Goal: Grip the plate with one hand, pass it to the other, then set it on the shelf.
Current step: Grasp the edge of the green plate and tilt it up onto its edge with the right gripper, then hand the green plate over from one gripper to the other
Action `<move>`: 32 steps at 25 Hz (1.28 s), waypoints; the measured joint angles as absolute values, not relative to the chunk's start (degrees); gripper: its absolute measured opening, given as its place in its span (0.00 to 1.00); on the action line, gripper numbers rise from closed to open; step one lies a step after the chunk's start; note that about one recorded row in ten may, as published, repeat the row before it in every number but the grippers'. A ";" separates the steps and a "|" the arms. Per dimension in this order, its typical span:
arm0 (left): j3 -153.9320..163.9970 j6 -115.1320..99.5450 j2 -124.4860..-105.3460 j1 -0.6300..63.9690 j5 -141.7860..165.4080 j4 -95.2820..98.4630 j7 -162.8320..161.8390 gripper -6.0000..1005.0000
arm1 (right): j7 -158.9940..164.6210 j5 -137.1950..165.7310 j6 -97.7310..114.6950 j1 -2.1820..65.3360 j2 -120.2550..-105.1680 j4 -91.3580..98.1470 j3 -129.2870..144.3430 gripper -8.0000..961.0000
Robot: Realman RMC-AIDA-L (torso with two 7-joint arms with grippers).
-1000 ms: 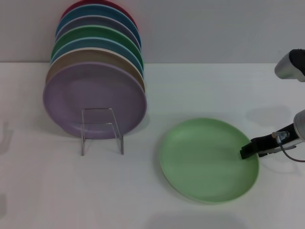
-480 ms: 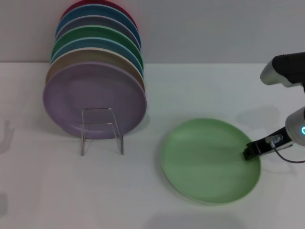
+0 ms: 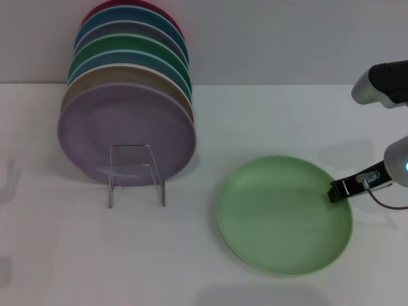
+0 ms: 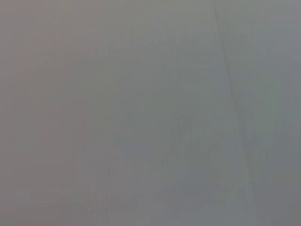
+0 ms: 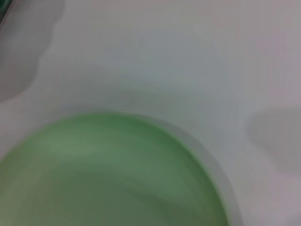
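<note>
plate [image 3: 284, 215] lower right on table [image 3: 255, 121] | right gripper [image 3: 336, 191] at its right rim, grip state unclear | shelf [image 3: 135, 173] left

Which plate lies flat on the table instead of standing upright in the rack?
The pale green plate near the right gripper. It lies flat alone; the lavender plate and those behind it stand on edge in the wire rack.
</note>
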State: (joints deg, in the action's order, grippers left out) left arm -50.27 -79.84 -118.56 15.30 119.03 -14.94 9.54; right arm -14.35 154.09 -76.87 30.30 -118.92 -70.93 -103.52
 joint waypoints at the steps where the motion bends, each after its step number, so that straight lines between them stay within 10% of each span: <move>1: -50.28 -79.83 -118.56 15.35 118.94 -14.93 9.57 0.86 | -14.50 154.09 -76.77 30.21 -118.92 -71.20 -103.52 0.11; 21: -43.83 -90.55 -118.07 12.81 119.25 -18.81 8.69 0.86 | -21.03 144.46 -70.09 12.20 -119.05 -100.70 -103.78 0.03; 32: -41.27 -78.95 -108.97 11.35 129.18 -33.18 2.63 0.86 | -49.08 124.16 -48.50 -3.39 -119.70 -100.71 -99.63 0.03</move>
State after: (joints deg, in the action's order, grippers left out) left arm -41.27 -78.95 -108.97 11.35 129.18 -33.18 2.63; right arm -49.08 124.16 -48.50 -3.39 -119.70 -100.71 -99.63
